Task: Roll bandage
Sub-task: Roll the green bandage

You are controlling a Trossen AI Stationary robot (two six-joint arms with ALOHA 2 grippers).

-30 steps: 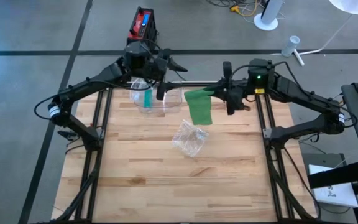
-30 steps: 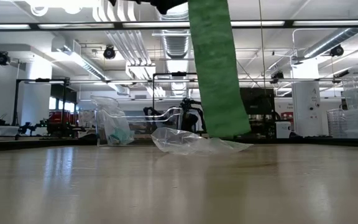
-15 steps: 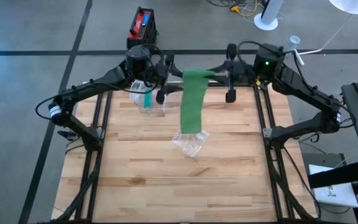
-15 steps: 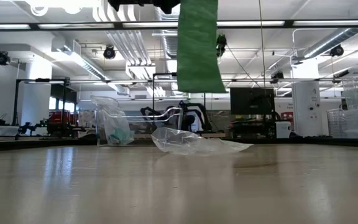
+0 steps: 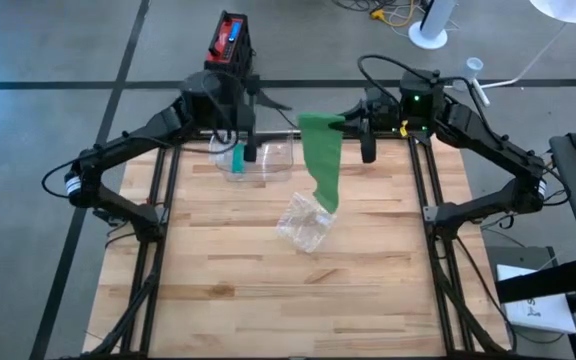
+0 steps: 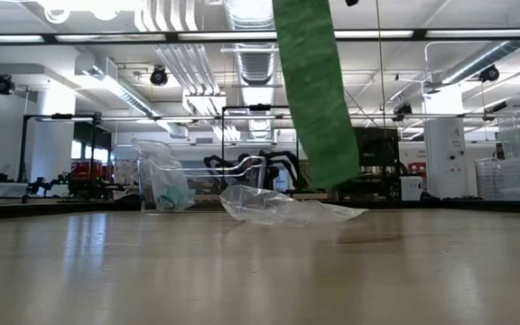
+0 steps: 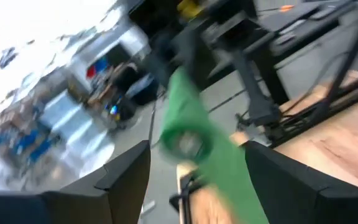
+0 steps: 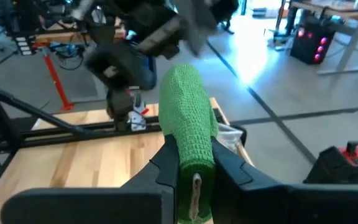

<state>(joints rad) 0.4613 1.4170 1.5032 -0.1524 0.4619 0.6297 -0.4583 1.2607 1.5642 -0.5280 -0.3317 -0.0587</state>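
The green bandage is a partly wound roll (image 5: 317, 124) held high over the table's far middle. Its loose strip (image 5: 327, 175) hangs down from the roll, and the strip's lower end (image 6: 337, 171) hangs clear of the tabletop. My right gripper (image 5: 354, 126) is shut on the roll from the right. My left gripper (image 5: 252, 128) stands open a little to the roll's left, level with it. In the left wrist view the roll's round end face (image 7: 188, 143) shows ahead of the open fingers (image 7: 129, 180). My right gripper pinches the roll's right end (image 8: 195, 163) between its two fingers (image 8: 166, 167). The fingers come in about level from the table's right and lie along the roll. The roll is lifted clear and lies level, and the strip hangs slack below it.
A crumpled clear plastic bag (image 5: 306, 222) lies on the wooden table (image 5: 218, 290) under the strip. A clear container (image 5: 258, 158) holding a teal item stands at the far left, below my left gripper. A red and black case (image 5: 230, 40) is on the floor beyond.
My right gripper has rolled about its own line and has risen toward the far edge with the roll. The hanging strip has swung left, then back right. My left gripper stayed about where it was, to the roll's left.
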